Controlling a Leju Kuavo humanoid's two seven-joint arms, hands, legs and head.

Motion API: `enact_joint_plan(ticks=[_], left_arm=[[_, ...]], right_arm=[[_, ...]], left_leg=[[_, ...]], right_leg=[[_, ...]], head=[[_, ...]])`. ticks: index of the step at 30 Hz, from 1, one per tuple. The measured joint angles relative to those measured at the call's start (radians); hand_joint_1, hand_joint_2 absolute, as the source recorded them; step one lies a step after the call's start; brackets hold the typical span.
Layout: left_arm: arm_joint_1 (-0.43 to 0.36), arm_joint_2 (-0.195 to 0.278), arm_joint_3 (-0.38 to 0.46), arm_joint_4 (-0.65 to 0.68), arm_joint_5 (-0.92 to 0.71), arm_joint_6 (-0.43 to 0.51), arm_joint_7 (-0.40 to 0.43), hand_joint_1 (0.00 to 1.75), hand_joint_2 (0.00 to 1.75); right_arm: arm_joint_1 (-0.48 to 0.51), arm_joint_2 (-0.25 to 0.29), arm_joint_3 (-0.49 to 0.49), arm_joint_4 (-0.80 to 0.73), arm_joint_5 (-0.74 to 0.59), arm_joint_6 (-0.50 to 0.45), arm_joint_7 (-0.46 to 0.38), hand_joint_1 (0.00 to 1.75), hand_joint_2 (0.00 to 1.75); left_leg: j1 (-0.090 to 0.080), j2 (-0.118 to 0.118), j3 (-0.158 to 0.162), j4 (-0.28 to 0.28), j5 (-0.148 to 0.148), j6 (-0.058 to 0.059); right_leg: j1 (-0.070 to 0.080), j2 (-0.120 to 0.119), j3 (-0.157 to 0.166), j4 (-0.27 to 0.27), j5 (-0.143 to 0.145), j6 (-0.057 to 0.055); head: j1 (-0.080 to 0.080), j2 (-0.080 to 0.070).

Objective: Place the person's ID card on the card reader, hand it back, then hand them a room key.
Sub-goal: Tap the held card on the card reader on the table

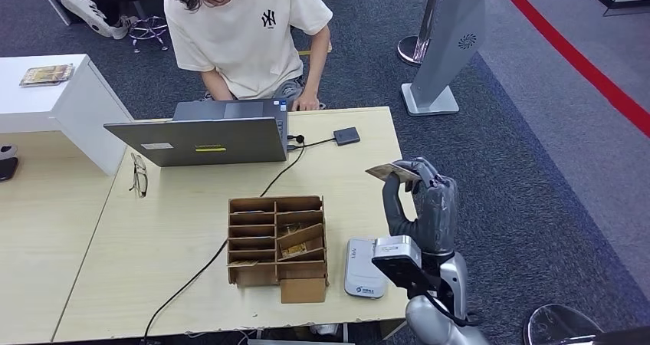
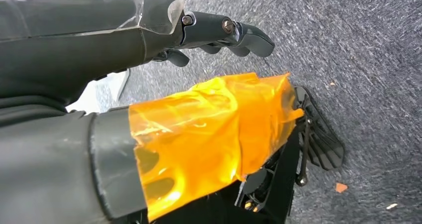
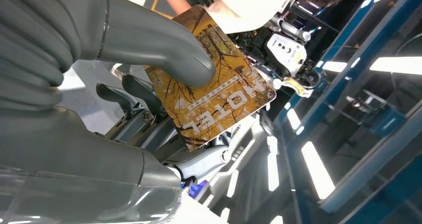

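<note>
The right hand (image 1: pixel 420 199) pinches the room key (image 1: pixel 392 172), a brown HOTEL card, raised above the table (image 1: pixel 176 230); the card reader (image 1: pixel 365 268) lies just below-left of it. Left hand (image 2: pixel 219 32) hangs with fingers curled, holding nothing

"HOTEL" is printed on the brown tree-pattern room key card (image 3: pixel 211 84); the person's cream T-shirt (image 1: pixel 245 34) has an "NY" logo on its chest.
</note>
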Motion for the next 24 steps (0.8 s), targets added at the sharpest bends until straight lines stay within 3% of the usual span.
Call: enact_joint_plan(ticks=[11, 24], left_arm=[[-0.007, 0.003, -0.023, 0.031, 0.110, 0.031, -0.023, 0.00, 0.00], [-0.014, 0.008, -0.078, 0.053, 0.223, 0.059, -0.033, 0.00, 0.00]], right_arm=[[0.125, 0.000, -0.038, -0.051, -0.312, 0.057, -0.100, 1.75, 1.75], [0.183, 0.004, -0.029, -0.014, -0.467, 0.097, -0.096, 1.75, 1.75]], left_leg=[[0.000, 0.000, 0.000, 0.000, 0.000, 0.000], [0.000, 0.000, 0.000, 0.000, 0.000, 0.000]], right_leg=[[0.000, 0.000, 0.000, 0.000, 0.000, 0.000], [0.000, 0.000, 0.000, 0.000, 0.000, 0.000]], head=[[0.000, 0.000], [0.000, 0.000]])
